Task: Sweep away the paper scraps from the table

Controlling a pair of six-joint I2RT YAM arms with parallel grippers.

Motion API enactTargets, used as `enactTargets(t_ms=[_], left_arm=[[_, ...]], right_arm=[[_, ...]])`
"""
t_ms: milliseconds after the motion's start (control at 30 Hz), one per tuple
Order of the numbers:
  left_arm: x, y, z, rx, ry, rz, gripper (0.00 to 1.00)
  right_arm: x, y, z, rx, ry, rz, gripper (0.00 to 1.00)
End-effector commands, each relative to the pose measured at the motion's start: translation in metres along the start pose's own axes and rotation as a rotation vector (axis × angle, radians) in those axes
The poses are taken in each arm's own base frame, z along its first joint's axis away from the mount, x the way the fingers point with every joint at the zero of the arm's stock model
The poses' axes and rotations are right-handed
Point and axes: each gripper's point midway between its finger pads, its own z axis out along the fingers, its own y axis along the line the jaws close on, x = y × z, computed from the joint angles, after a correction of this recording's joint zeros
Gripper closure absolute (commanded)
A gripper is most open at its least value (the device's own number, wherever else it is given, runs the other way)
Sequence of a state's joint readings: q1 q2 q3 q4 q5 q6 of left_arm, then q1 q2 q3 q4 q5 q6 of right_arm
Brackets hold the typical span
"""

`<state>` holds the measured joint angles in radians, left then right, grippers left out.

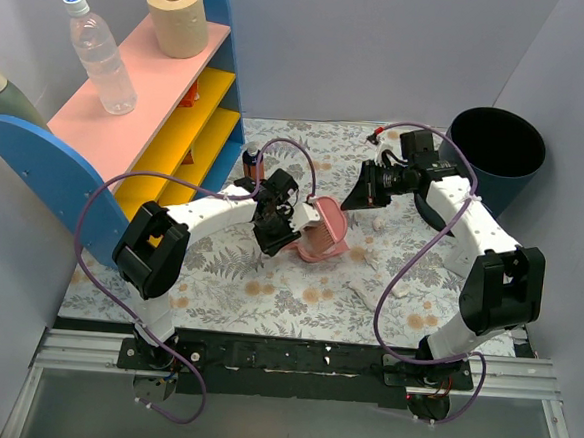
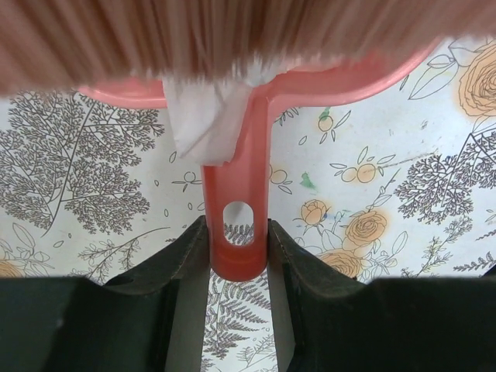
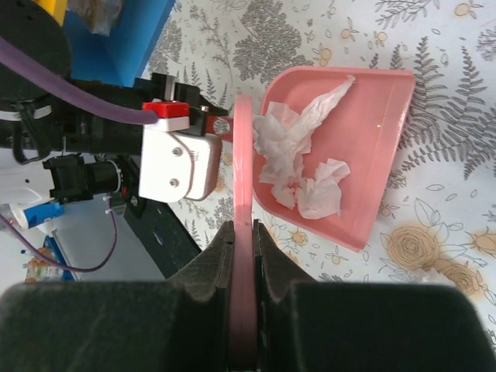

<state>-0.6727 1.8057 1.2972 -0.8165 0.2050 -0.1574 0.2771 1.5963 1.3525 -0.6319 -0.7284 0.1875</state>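
A pink dustpan (image 3: 372,155) lies on the fern-and-flower table cloth (image 3: 442,93) and holds crumpled white paper scraps (image 3: 298,167). My left gripper (image 2: 236,232) is shut on the dustpan's handle (image 2: 236,194), and a scrap (image 2: 205,116) hangs over the pan's back rim. My right gripper (image 3: 242,226) is shut on the pink brush's thin handle (image 3: 242,178). The brush's bristles (image 2: 232,31) sit over the pan. In the top view, the dustpan (image 1: 320,243) is mid-table between the left gripper (image 1: 277,218) and the right gripper (image 1: 369,189). Loose scraps (image 1: 365,289) lie to its right.
A dark blue bin (image 1: 497,153) stands at the table's back right. A blue-pink-yellow shelf (image 1: 159,119) stands on the left with a water bottle (image 1: 101,55) and a beige paper roll (image 1: 178,18) on top. Grey walls enclose the table.
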Motion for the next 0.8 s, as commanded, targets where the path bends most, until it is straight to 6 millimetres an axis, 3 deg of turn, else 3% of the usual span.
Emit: enactTargets(t_ms=[0, 300, 500, 600, 767], left_arm=[[-0.029, 0.006, -0.025, -0.046, -0.101, 0.028, 1.00], [-0.029, 0.006, -0.023, -0.043, -0.103, 0.023, 1.00], [-0.030, 0.005, -0.021, -0.043, -0.108, 0.015, 1.00], [-0.033, 0.007, -0.022, -0.048, -0.116, 0.016, 1.00], [-0.034, 0.009, -0.023, -0.054, -0.118, 0.018, 1.00]], right_arm=[[-0.013, -0.005, -0.013, 0.047, -0.043, -0.029, 0.99], [-0.008, -0.025, -0.024, 0.133, -0.054, -0.027, 0.99], [-0.007, -0.021, -0.030, 0.140, -0.065, -0.054, 0.99], [-0.010, -0.016, -0.035, 0.121, -0.081, -0.065, 0.99], [-0.036, 0.010, -0.053, 0.062, -0.152, -0.127, 0.99]])
